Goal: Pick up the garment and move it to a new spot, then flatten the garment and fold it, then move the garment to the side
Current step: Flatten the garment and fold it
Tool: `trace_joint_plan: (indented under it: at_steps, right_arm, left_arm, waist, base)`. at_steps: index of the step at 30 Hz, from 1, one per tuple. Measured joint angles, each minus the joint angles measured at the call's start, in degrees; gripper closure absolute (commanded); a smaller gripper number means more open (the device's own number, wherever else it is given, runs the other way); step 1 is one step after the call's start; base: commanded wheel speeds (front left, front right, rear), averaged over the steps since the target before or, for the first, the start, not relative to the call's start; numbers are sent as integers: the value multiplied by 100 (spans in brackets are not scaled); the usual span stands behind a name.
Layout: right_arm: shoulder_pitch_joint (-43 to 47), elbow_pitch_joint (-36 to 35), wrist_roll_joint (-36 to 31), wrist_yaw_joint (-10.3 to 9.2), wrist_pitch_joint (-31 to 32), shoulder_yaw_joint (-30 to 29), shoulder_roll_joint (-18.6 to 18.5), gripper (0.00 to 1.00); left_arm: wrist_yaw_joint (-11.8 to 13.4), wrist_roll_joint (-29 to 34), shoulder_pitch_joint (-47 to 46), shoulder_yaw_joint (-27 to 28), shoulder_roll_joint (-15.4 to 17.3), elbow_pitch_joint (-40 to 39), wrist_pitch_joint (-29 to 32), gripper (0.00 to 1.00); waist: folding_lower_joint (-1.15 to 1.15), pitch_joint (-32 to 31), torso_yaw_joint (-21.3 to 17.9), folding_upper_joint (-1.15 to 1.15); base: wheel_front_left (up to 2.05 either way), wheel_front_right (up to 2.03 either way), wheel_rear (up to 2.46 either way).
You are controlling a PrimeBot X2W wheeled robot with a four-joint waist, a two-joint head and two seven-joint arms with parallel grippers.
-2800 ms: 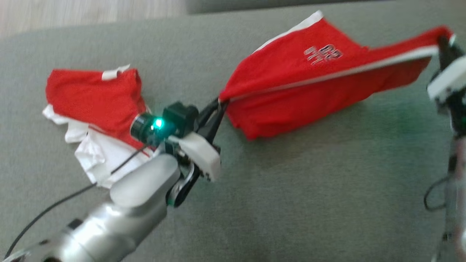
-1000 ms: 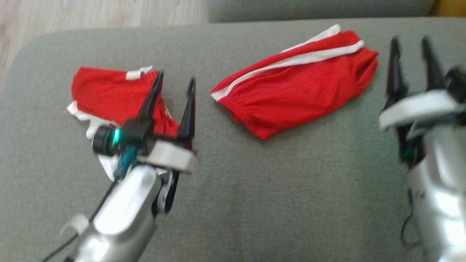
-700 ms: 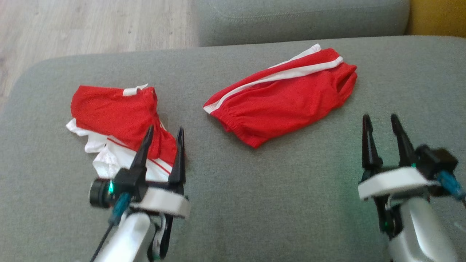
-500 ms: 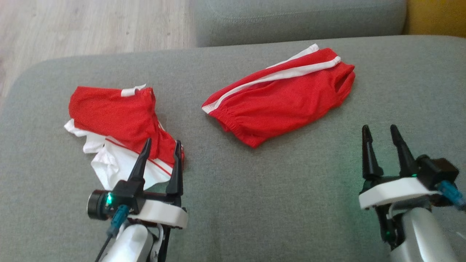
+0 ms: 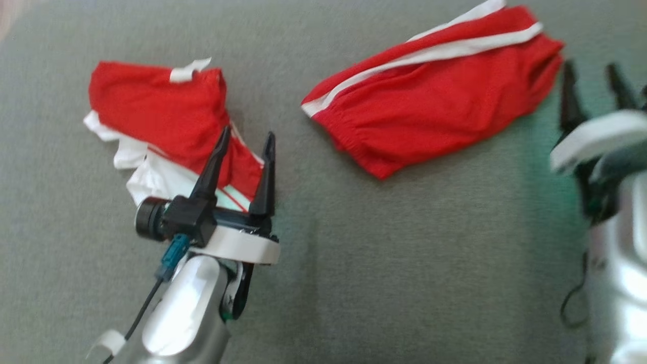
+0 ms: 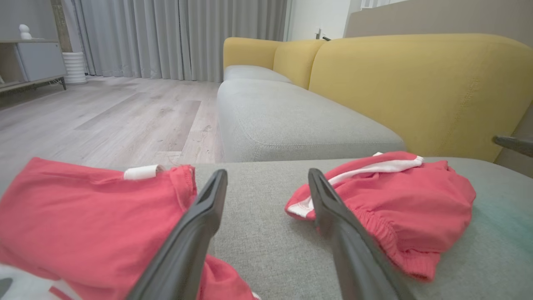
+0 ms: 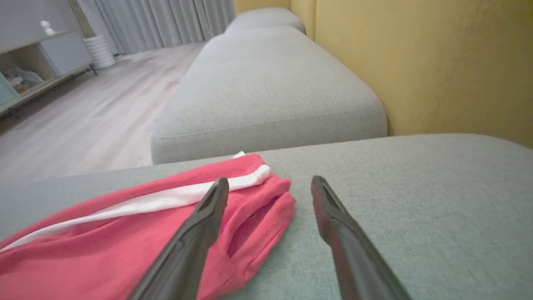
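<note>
The garment, red shorts (image 5: 434,86) with a white side stripe, lies folded and free on the grey sofa cushion (image 5: 404,263); it also shows as the shorts (image 6: 395,200) and the shorts (image 7: 125,233). My right gripper (image 5: 590,68) stands open just right of the shorts' right end, touching nothing, jaws wide in its own view (image 7: 270,180). My left gripper (image 5: 247,135) is open too, its fingers over the lower right edge of a crumpled red and white garment (image 5: 151,116), nothing clamped between them (image 6: 267,173).
The crumpled garment (image 6: 83,216) lies on the cushion's left part. A second grey cushion (image 6: 283,121) continues beyond, with a yellow backrest (image 6: 416,83) on the right and wooden floor (image 6: 104,116) on the left. One finger of the right gripper (image 6: 514,143) shows at the edge.
The head camera has tilted down and closer. Both open grippers have advanced: the left over the crumpled garment's edge, the right up beside the shorts' right end. The shorts lie still.
</note>
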Motion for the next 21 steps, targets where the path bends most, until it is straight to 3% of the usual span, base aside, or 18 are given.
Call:
trace_joint_plan:
  at_steps: [8,19,20,21]
  right_arm:
    - [-1300,1508,-719,0,442,-961,-399,0]
    - [-2190,3015,-1177,0,523,-1152,-702,0]
    - [-2249,3110,-1150,0,523,-1088,-713,55]
    - [-2303,3190,-1114,-1,491,-1005,-725,100]
  left_arm:
    - [-200,89,-214,25,-164,102,0,0]
    - [-214,181,-241,121,-211,86,0,0]
    - [-213,180,-241,129,-212,81,0,0]
    - [-213,180,-241,136,-213,78,0,0]
  waist:
    - [0,485,509,0]
    - [-2,794,787,0]
    - [-2,802,777,0]
    - [-2,808,762,0]
  base:
    - [0,0,0]
    - [0,0,0]
    - [0,0,0]
    - [0,0,0]
